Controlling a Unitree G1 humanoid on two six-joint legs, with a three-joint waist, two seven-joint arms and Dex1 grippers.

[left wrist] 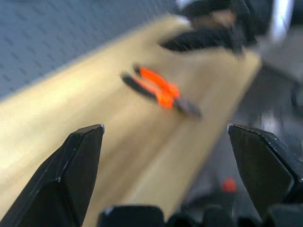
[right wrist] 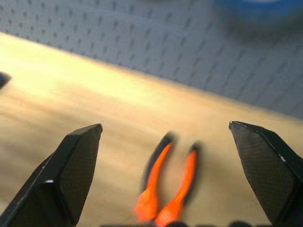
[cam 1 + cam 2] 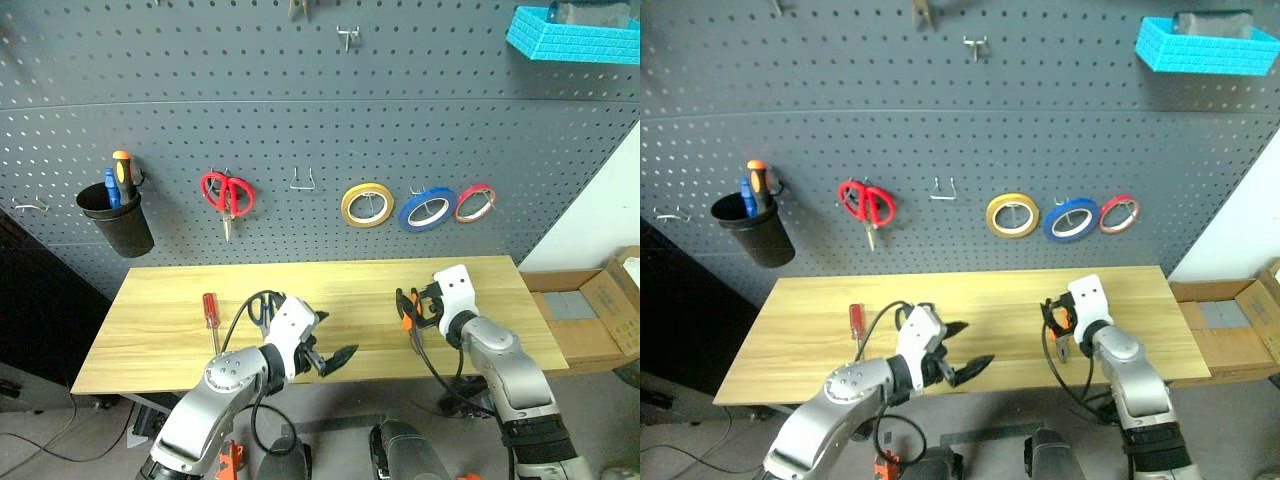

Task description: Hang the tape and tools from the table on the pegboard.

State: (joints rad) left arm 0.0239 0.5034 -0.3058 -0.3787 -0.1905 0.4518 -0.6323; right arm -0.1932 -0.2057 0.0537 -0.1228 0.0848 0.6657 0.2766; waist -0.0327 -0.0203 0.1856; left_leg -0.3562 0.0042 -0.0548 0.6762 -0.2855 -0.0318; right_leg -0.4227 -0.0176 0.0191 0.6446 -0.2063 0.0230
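Blue tape hangs on a hook of the pegboard, between a yellow tape roll and a red tape roll. Red-handled scissors hang further to the left, and a black cup holding orange and blue screwdrivers is mounted at the left end. A blue basket sits at the board's upper right. On the bench, the pliers with orange-and-black handles lie near the right end, just ahead of the right claw, whose fingers stand spread wide and grasp nothing. The red-handled screwdriver lies toward the left part of the bench. The dark-handled scissors lie beside it, partly hidden behind the left arm. The left claw hovers by the front edge of the bench, released and empty.
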